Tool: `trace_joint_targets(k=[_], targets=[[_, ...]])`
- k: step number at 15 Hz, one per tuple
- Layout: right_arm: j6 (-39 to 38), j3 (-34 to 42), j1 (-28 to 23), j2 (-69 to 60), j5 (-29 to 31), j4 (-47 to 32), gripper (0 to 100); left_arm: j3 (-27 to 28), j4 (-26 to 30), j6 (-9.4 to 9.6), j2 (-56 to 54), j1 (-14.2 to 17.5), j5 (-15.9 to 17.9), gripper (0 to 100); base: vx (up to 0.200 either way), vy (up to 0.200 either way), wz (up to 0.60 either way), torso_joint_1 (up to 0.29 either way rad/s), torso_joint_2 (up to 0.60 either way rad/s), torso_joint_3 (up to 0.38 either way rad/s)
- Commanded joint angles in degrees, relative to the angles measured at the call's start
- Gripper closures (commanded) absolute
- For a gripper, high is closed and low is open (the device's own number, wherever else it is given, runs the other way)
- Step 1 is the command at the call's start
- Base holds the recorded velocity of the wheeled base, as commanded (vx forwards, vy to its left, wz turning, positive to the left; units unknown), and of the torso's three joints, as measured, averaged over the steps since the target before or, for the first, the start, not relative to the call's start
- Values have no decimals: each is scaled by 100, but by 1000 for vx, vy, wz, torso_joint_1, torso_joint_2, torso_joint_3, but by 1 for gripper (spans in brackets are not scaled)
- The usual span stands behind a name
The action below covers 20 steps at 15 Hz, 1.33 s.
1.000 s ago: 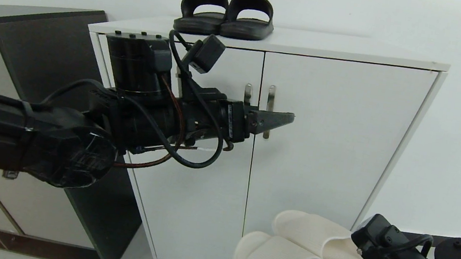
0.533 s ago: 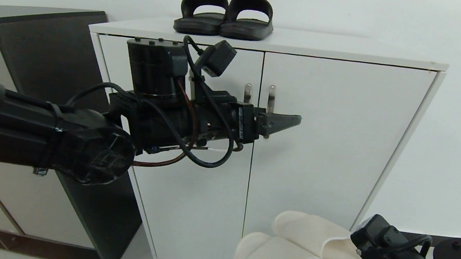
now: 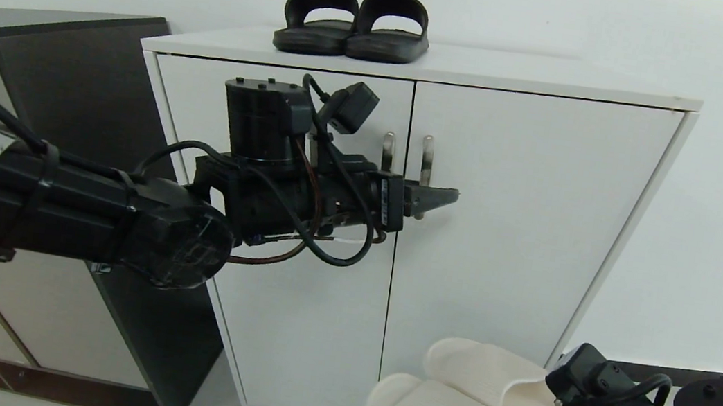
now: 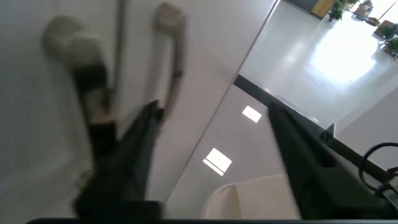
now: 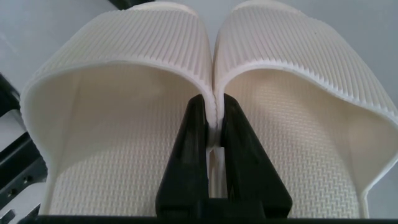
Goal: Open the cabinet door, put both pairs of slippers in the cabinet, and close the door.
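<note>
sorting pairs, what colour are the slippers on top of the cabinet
Black slippers, clearest in the head view.

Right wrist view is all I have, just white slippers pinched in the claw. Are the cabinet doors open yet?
Observer: No, both cabinet doors are shut in the head view.
Operator: Where's the left claw?
Observer: The left claw is at the right door's handle, fingers spread open, not closed on it.
Operator: And the black pair?
Observer: The black slippers sit side by side on the cabinet top.
</note>
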<state>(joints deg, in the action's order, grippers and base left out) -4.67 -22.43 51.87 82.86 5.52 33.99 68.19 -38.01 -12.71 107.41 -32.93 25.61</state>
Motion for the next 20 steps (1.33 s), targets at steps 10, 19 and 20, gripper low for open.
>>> trace_joint_targets(k=[10,19,20], targets=[[397,714,42,-639,-1554,249,100,-641,-66,32,-607,-390,23,100,0,0,0,0,0,0],[405,749,42,-596,-1598,240,100,-1774,-339,164,-1688,-513,32,100,0,0,0,0,0,0],[405,784,42,-596,-1598,240,100,-1889,-330,155,-1847,-504,32,100,0,0,0,0,0,0]])
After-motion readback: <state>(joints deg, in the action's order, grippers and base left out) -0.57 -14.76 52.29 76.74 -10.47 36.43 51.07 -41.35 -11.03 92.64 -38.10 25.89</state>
